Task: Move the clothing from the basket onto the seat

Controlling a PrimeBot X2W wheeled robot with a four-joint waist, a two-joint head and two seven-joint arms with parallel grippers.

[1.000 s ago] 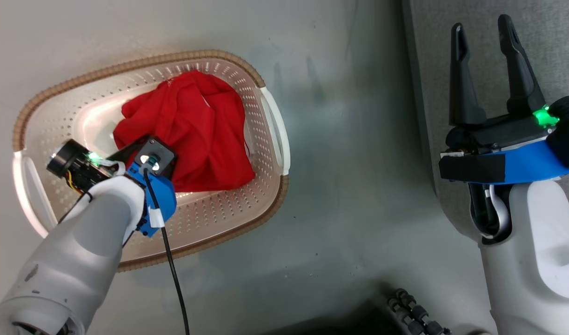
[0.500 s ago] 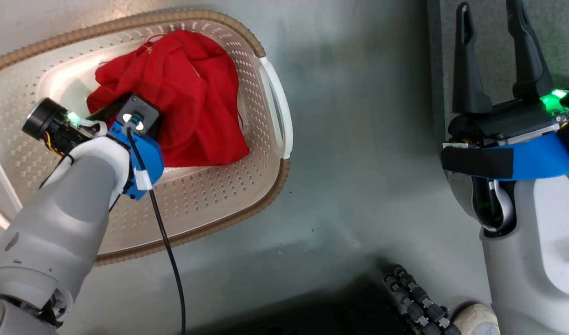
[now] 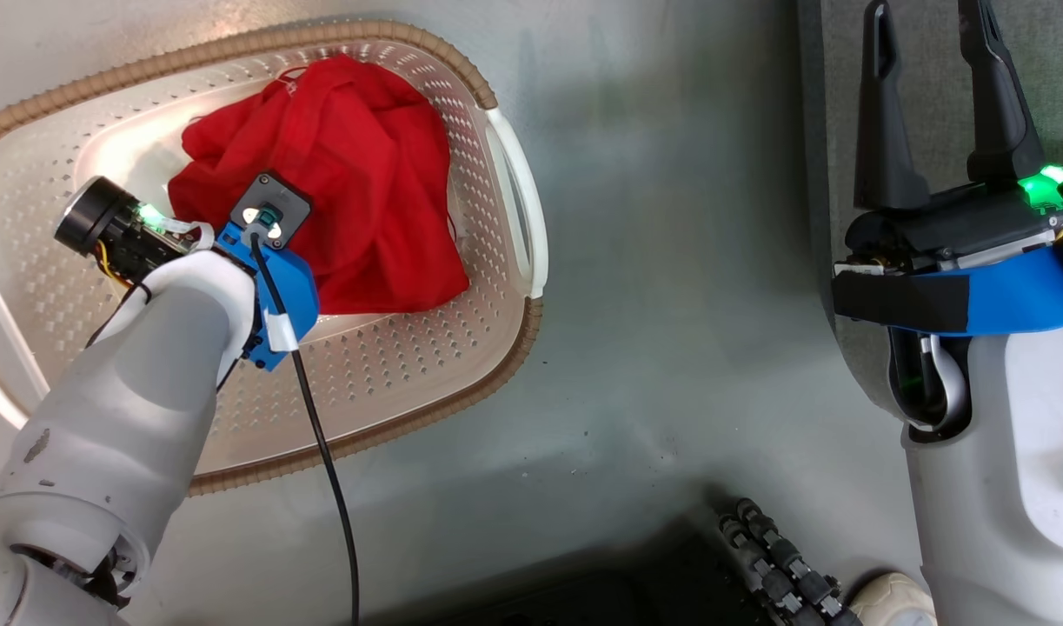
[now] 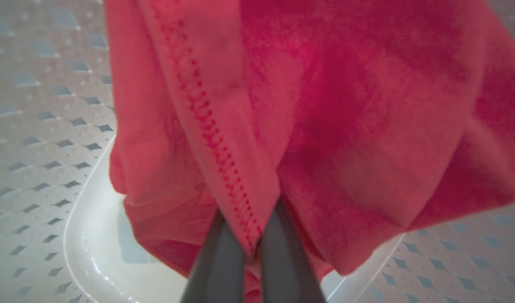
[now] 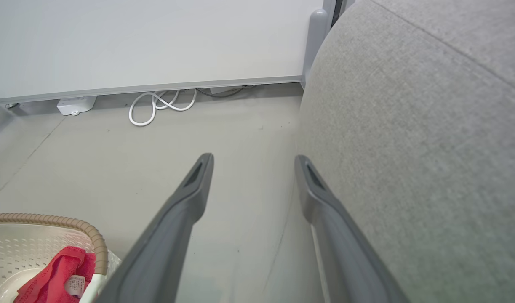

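Grey floor [image 3: 670,261], left claw [image 4: 249,229] clenched on clothing [image 3: 357,165] in basket [image 3: 427,365], right claw [image 5: 254,159] agape.

The basket [image 3: 494,155] stands on the floor [image 3: 670,261] to the robot's left, and the seat [image 3: 1057,78] rises at the far right, with a bare strip of floor between them. The clothing [image 3: 366,174] lies heaped in the basket, toward its far side and right end. The left pincer [image 4: 251,227] reaches down into the basket at the heap's near left edge, its fingers pinched together on a fold of the fabric. The right pincer [image 3: 926,17] hangs above the seat's left edge, well apart from the basket, fingers spread with nothing between them. Beyond the floor stands a wall [image 5: 156,33], with a cable [image 5: 156,105] looped at its foot.
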